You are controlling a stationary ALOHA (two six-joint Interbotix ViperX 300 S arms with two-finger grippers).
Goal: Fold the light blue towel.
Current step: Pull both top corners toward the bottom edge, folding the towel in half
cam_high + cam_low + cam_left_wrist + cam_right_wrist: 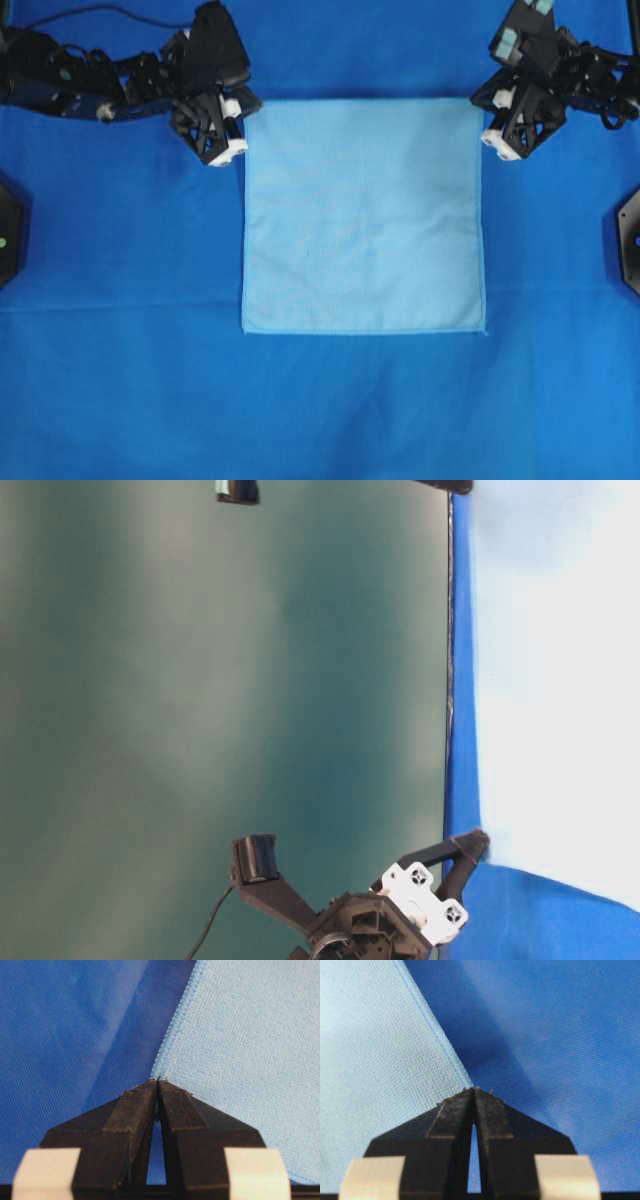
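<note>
Both arms are matte black with white blocks by the tapered fingers [137, 1110]; a black cable [100, 12] trails the left arm [90, 80].

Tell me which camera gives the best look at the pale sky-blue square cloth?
The overhead view: the whole pale sky-blue square cloth is in view, all four edges visible. Each wrist view shows only one corner, pinched in the left gripper or the right gripper. The table-level view shows it only as a washed-out pale area.
</note>
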